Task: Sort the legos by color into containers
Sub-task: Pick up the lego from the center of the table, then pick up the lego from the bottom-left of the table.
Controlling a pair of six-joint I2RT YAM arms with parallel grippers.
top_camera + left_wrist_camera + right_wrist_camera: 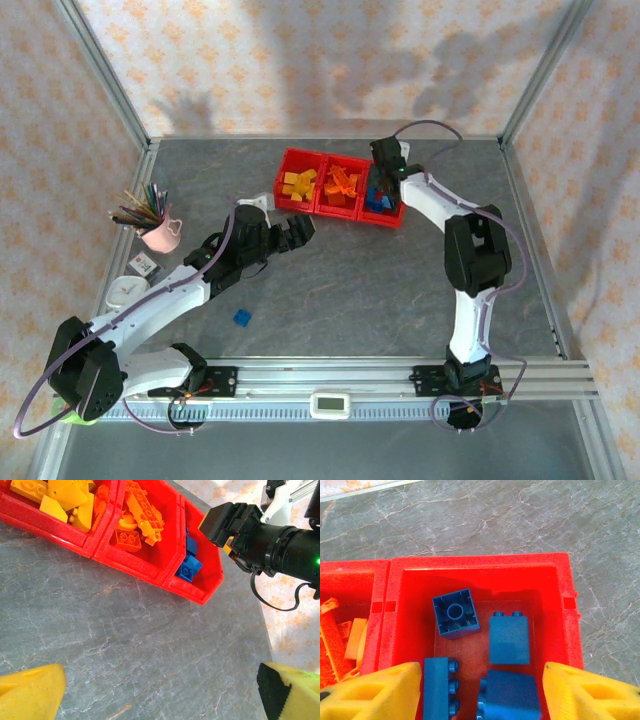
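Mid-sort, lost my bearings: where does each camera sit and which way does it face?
Top external: above and behind the bases, looking down on the table; left arm and right arm show.
Left wrist: on the left gripper, low, facing across the table toward the containers; yellow fingertips at bottom corners.
Right wrist: on the right gripper, looking down at a slant at blue legos in the end container; fingertips at bottom.
Shared: both wrist views catch those blue legos.

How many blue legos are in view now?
5. Four in the end bin: an upturned brick, a two-stud brick, a long brick, a big brick. One loose brick on the table. Others may be hidden.
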